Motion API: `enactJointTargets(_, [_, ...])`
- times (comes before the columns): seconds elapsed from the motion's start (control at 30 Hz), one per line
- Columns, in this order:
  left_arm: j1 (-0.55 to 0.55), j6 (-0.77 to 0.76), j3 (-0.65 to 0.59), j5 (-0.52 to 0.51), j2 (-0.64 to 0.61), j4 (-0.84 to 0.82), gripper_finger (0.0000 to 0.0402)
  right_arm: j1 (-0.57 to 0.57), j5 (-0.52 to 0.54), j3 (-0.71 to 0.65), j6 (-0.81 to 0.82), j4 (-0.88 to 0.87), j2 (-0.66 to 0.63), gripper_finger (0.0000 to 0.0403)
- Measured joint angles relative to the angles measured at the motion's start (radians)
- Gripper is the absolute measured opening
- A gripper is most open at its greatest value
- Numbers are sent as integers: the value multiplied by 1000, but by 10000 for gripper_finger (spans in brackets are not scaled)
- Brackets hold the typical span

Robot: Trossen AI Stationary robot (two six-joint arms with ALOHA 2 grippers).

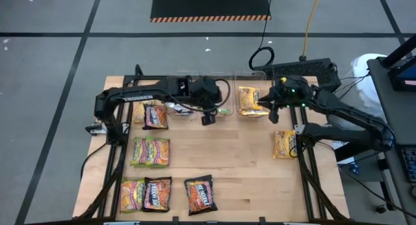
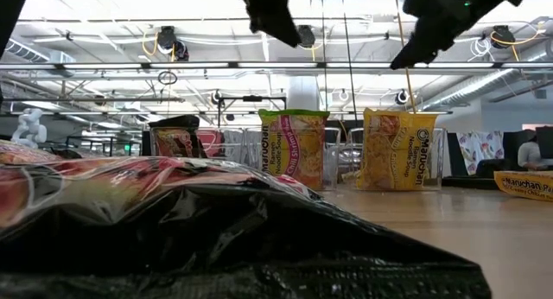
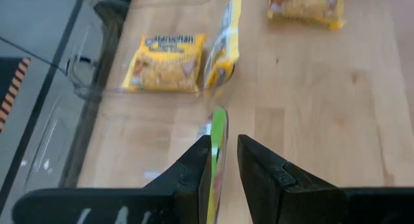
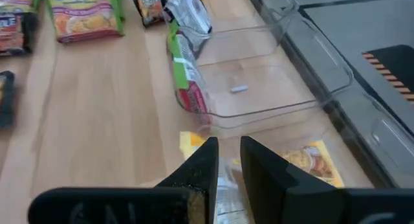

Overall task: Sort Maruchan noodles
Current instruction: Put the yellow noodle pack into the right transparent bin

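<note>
My left gripper (image 3: 224,160) hovered over the middle bin (image 4: 278,81), jaws narrowly parted above a lime-green packet (image 3: 218,136) standing on edge. My right gripper (image 4: 229,160) was likewise narrow and empty above the yellow packets (image 1: 250,101) — colours grouped. Unsorted noodles (image 1: 151,151) lay near-left.

Three clear bins (image 1: 205,112) were set in a row along the table's (image 1: 247,179) far edge. One packet (image 2: 294,152) was stood upright in the middle bin, beneath the left gripper (image 1: 207,118). Two packets (image 1: 250,100) were placed in the right bin, under the right gripper (image 1: 273,108). Seven packets (image 1: 151,151) were laid on the left half, one (image 1: 285,144) near the right edge.
</note>
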Motion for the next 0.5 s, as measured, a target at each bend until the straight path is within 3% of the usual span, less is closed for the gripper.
enactJointTargets(0.13, [0,8,-8,0,-69,-52,83,-7,102,66,-20,16,91,59])
enactJointTargets(0.23, [3,15,-50,-1,-138,-42,83,-14,119,130,-27,-12,152,59])
enactJointTargets(0.5, [15,-60,-342,-45,-397,54,83,-15,125,253,-25,-99,266,59])
